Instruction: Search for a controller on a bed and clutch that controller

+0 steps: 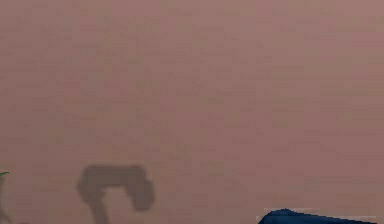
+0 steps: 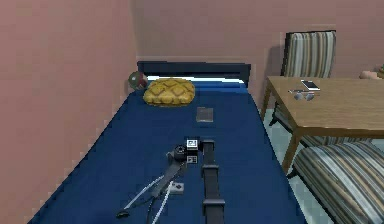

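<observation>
so we should ease our gripper toward the small grey-white controller beside it on the bed; can't tell if it holds anything.

Bedroom, blue bed, yellow pillow, wooden table

A plain pink wall stands ahead, with a blue corner of the bed at the forward view's bottom right. In the arm side view the bed lies along the pink side wall, with a dark headboard and a yellow pillow at its far end. Near its right edge stands a wooden tabletop, between a striped chair and a second striped seat.
</observation>
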Available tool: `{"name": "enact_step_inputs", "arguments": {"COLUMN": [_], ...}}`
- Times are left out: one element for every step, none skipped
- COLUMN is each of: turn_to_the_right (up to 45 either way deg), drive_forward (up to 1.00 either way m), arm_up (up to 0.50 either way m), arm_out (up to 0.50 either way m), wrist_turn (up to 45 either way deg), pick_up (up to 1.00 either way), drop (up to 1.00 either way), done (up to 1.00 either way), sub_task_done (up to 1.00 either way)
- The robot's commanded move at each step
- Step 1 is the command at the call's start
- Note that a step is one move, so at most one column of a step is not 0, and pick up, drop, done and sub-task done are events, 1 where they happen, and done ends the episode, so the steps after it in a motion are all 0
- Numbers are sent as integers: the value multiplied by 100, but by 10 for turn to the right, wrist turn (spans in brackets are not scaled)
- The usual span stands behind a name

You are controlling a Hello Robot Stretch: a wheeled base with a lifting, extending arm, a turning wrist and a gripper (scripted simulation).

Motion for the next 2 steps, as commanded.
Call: {"name": "enact_step_inputs", "arguments": {"turn_to_the_right": [0,0], "drive_forward": [0,0], "arm_up": [0,0], "arm_out": [0,0], "wrist_turn": [450,450], "pick_up": [0,0], "drop": [0,0], "done": [0,0], "sub_task_done": [0,0]}}
